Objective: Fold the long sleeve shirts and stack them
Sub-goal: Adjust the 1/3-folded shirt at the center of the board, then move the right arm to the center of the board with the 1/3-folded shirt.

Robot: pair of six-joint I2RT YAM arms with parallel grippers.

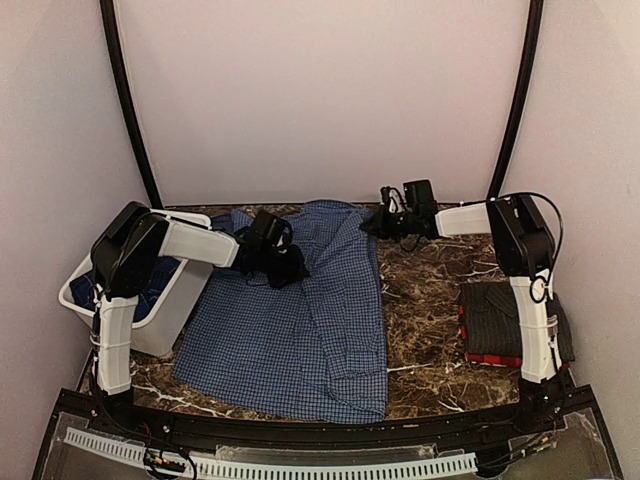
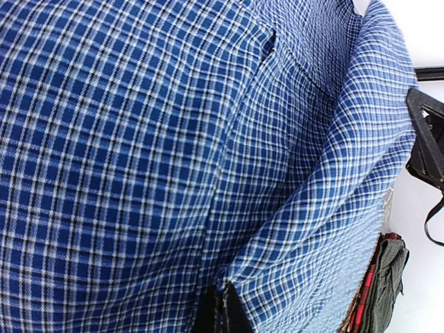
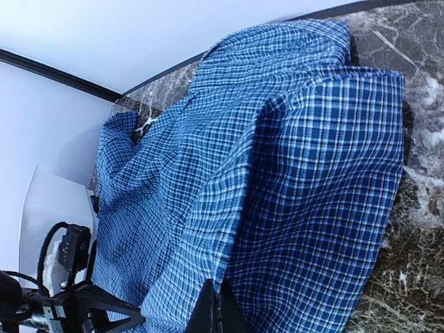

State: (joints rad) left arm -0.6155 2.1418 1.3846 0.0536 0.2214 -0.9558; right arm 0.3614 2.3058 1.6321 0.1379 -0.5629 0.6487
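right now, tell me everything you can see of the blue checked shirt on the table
The blue-and-white check shirt looks like thin woven cloth in a small check. It is spread mostly flat on the dark marble table, softly wrinkled, with a long panel folded over on its right side. Its left edge lies beside the white bin. The left gripper is shut on cloth near its middle, and the right gripper is shut on its far right edge.

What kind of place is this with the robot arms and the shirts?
Probably a robot test booth, not a home: plain white walls and curved black poles enclose a marble-patterned table, two robot arms are bolted at its near edge, and a blue checked shirt lies spread for folding.
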